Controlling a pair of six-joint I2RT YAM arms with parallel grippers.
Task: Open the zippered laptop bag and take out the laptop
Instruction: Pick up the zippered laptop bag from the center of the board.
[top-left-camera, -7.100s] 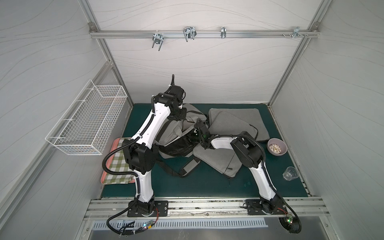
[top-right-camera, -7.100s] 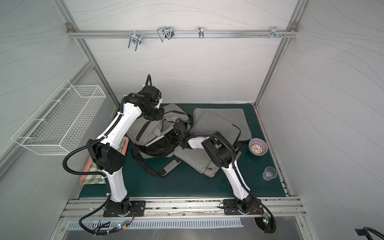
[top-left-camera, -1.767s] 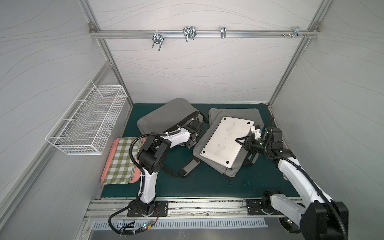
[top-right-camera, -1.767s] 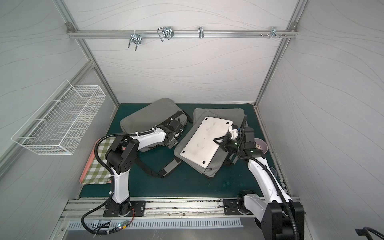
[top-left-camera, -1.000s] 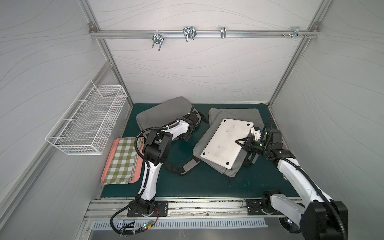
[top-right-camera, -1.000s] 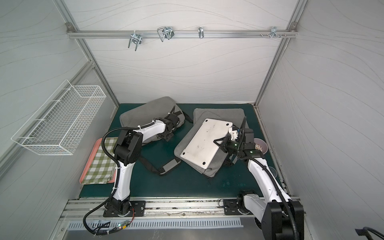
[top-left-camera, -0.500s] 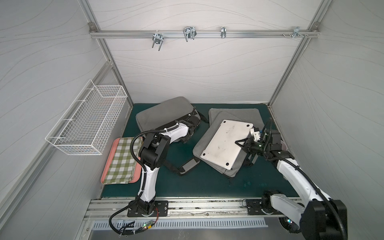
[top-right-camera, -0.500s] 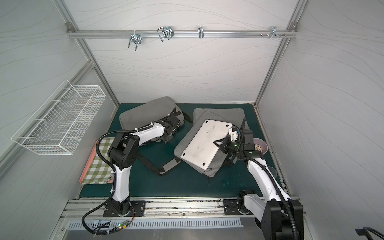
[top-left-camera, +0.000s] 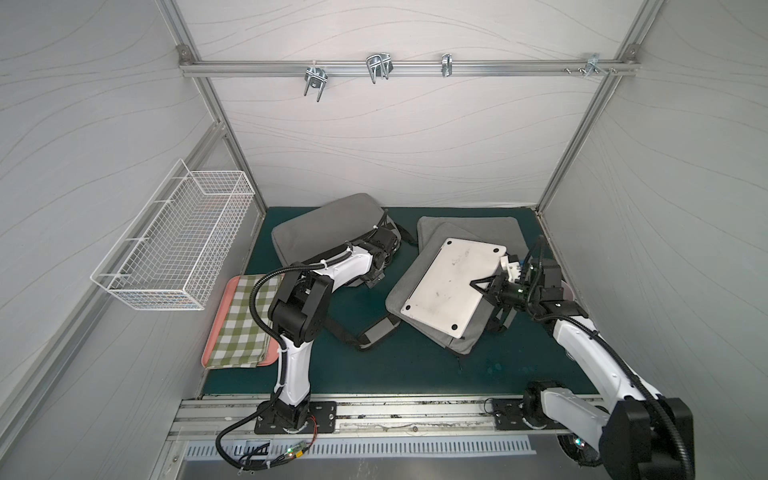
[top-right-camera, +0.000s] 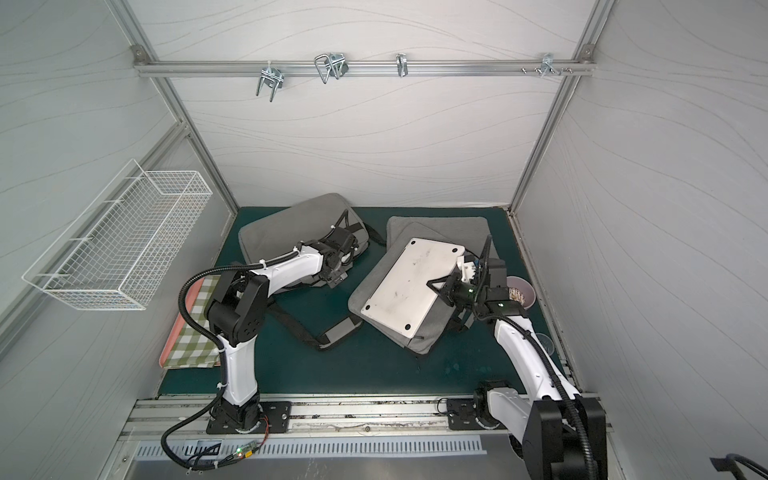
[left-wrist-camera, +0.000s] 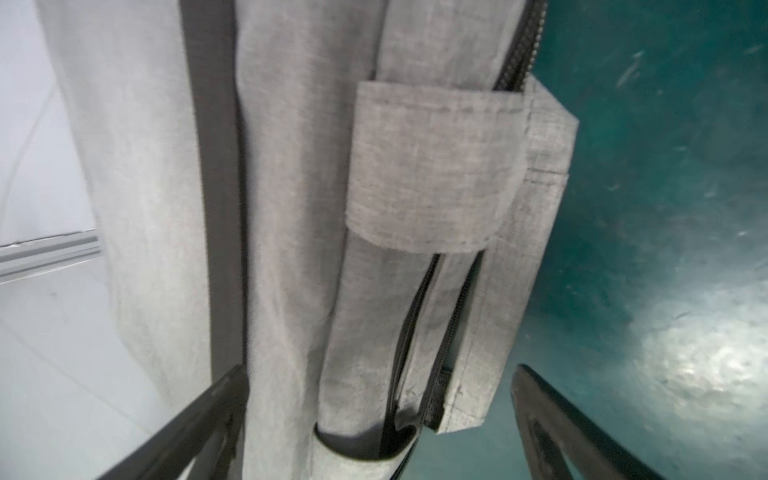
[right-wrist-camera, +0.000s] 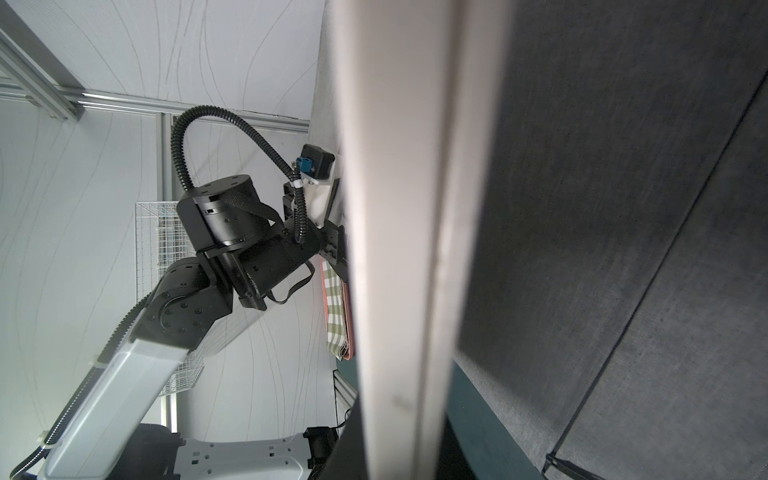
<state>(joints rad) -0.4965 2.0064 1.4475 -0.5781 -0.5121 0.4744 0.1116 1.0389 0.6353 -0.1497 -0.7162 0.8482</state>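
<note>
Nearest on the left, a green-and-white checked cloth (top-left-camera: 245, 320) lies on a pink tray (top-left-camera: 206, 357), its right side cut off by the left arm. On the right, a clear plastic cup (top-right-camera: 544, 343) shows only in part behind the right arm. Midway on the green mat (top-left-camera: 374, 374), the silver laptop (top-left-camera: 453, 286) is held underside up, out of its bag, above a flat grey fabric sleeve (top-left-camera: 461, 345). The right gripper (top-left-camera: 478, 286) is clamped on its right edge, one finger on top and the other hidden beneath; the right wrist view shows the laptop's edge close up, with the left arm beyond it. A mauve bowl (top-right-camera: 524, 284) peeps from behind that wrist. Farther left, the grey zippered laptop bag (top-left-camera: 324, 224) lies flat, its black shoulder strap (top-left-camera: 380, 330) trailing nearward. The left gripper (left-wrist-camera: 380, 370) is hidden under its wrist in both top views. The blurred left wrist view shows its fingers (left-wrist-camera: 208, 415) spread wide on either side of the bag's end; whether they touch it I cannot tell. A second grey sleeve (top-left-camera: 478, 226) lies farthest, mostly covered.
</note>
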